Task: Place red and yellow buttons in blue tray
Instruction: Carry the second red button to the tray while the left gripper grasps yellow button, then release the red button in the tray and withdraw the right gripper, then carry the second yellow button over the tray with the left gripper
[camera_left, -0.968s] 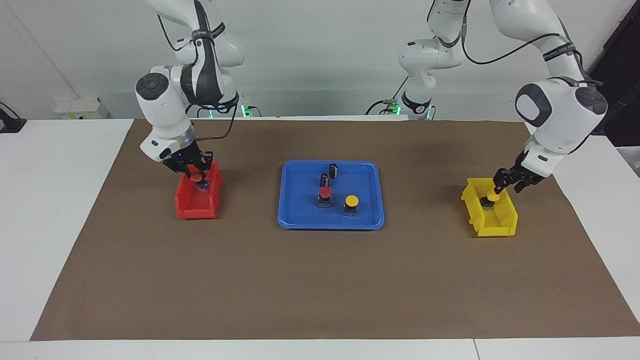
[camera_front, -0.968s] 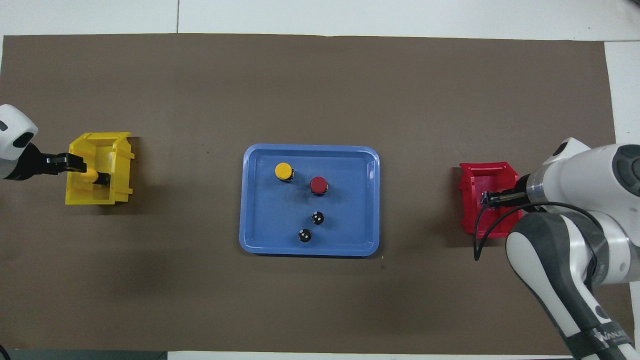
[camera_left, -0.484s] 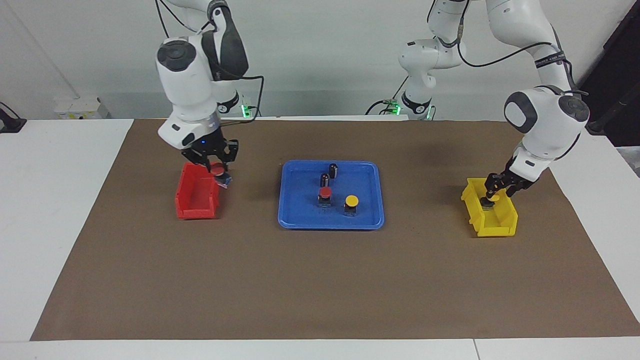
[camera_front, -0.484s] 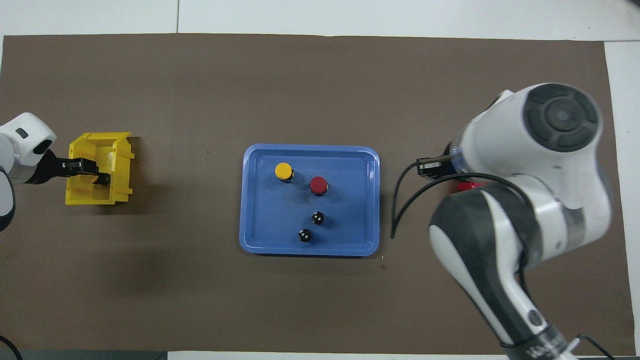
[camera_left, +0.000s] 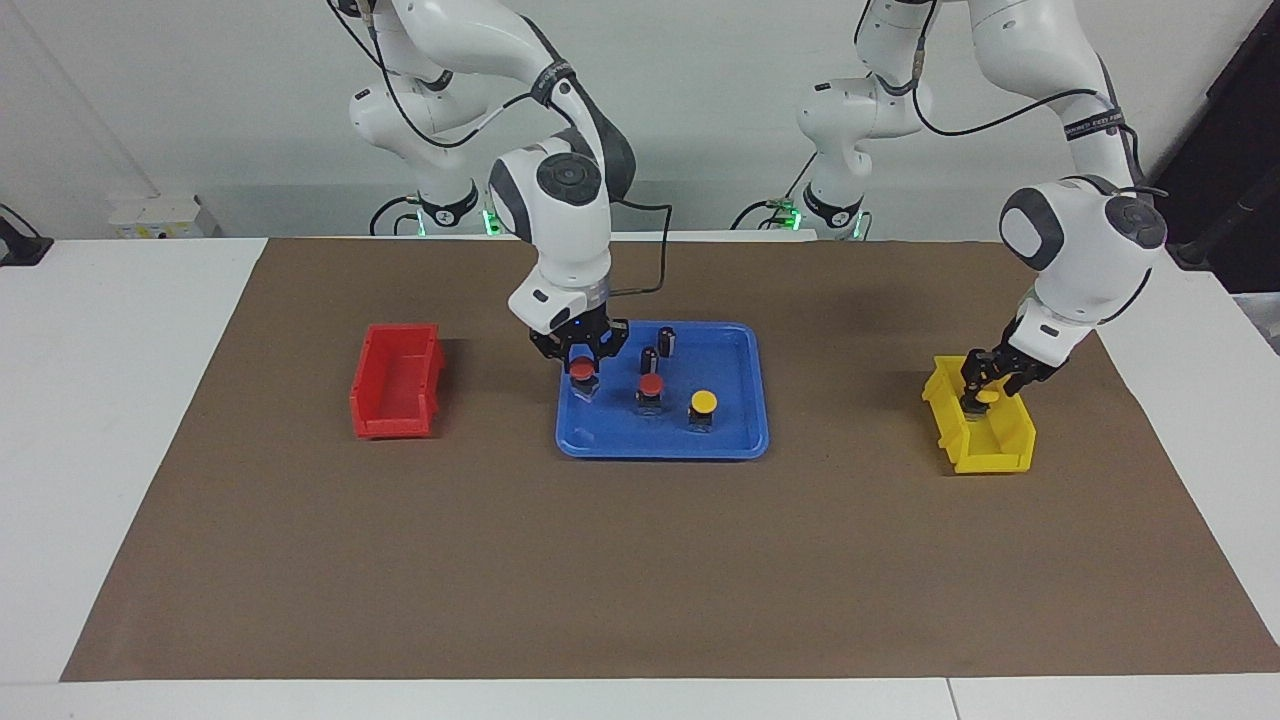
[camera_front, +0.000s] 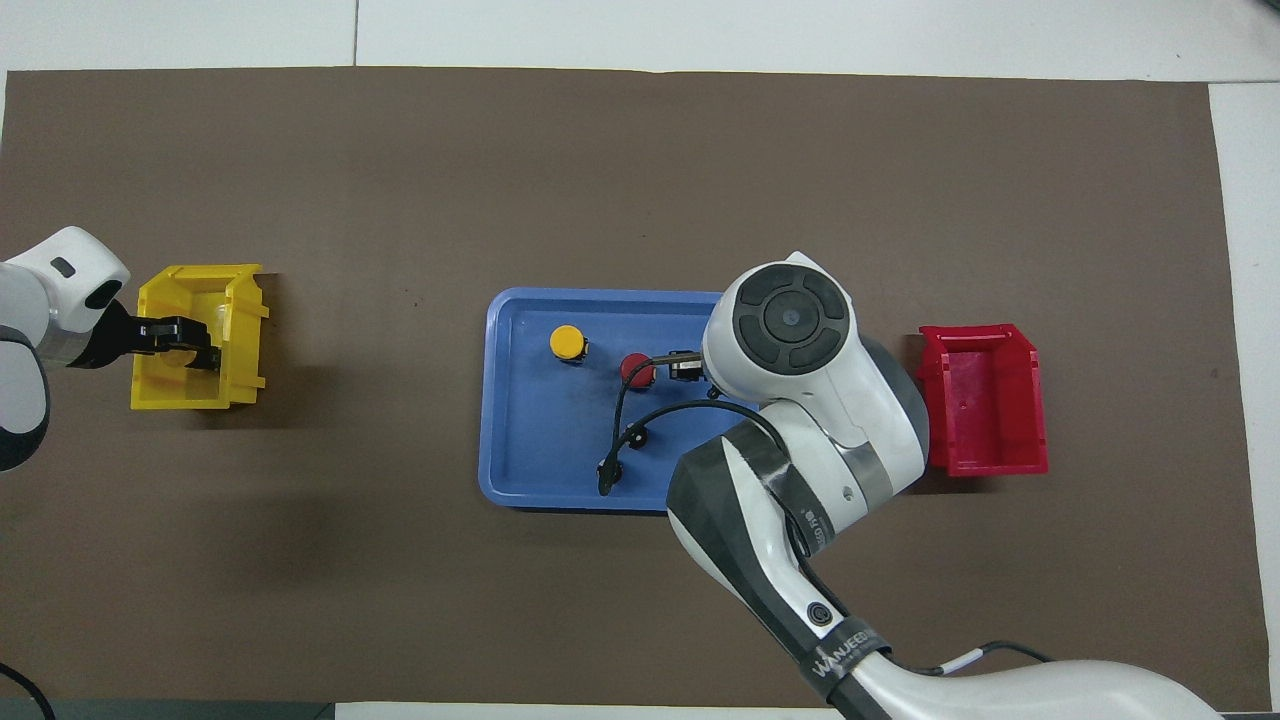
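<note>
Matte brown mat (camera_left: 640, 560), glossy blue tray (camera_left: 745, 420), right gripper (camera_left: 582, 372) clasping round red-capped button (camera_left: 582, 371), left gripper (camera_left: 985, 392) open around yellow-capped button (camera_left: 990, 396).

White arms (camera_left: 560, 215); grey joints; black cables

A red bin (camera_left: 396, 380) and a yellow bin (camera_left: 985, 430) sit on brown paper (camera_left: 640, 560), two dark cylinders in a blue tray.
</note>
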